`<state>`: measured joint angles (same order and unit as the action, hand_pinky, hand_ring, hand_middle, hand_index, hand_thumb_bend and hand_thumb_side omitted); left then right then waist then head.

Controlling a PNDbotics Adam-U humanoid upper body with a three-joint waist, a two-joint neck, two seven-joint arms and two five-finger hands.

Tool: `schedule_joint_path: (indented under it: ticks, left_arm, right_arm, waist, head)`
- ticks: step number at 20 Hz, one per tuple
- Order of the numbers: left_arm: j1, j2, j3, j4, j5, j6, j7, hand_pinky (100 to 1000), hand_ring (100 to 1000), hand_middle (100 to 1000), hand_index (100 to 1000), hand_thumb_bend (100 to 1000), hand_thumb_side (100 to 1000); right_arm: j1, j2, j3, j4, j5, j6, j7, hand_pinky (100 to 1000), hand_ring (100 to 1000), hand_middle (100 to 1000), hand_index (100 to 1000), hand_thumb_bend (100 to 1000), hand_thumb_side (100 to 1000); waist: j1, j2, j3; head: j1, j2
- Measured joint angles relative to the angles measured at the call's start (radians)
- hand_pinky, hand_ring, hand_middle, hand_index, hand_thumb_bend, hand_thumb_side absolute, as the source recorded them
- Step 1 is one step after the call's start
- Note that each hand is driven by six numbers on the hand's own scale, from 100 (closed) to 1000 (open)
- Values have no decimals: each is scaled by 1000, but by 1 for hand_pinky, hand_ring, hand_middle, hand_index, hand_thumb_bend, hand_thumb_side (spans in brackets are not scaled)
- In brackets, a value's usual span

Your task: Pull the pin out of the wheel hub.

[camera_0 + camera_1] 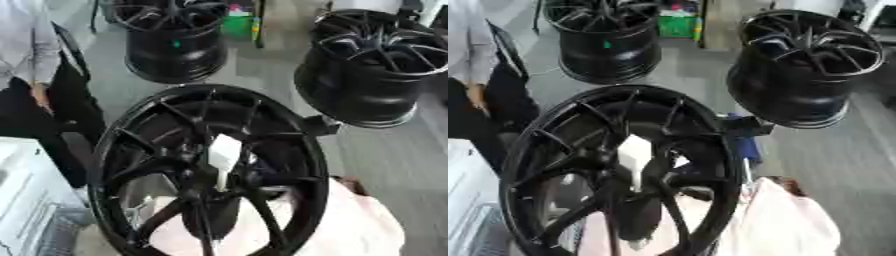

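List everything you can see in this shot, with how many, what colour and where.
wheel hub: one, black, near centre, spokes facing the camera
white piece: one, white, at the near hub's centre; possibly the pin
other wheel hubs: two, black, on the grey floor behind, one upper left, one upper right
pale pink cloth or garment: one, lower right, behind the near hub
blue part: one, at the near hub's right rim, shape unclear
green item: one, top centre, far back
white equipment: one, lower left edge
robot's hands: none in view
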<state>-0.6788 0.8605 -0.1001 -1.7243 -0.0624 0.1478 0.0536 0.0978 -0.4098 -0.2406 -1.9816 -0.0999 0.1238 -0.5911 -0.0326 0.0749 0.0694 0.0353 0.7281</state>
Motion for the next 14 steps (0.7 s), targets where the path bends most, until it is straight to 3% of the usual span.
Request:
schedule_joint_path:
  ticks: [7,14]
  left_arm:
    - [-56,0,-41,-23,7,-50,-81,791,767,628,819,420,425]
    - [-216,14,-210,-34,0,-197,-431,805,783,676,832,436,451]
  right_arm:
    - [1,0,0,0,0,0,0,699,681,708,749,100,715]
    - [4,0,1,0,0,5,5,698,681,707,749,100,718]
  waist:
    - [0,0,0]
    - [5,-1,-2]
  head:
    - [0,0]
    - [6,0]
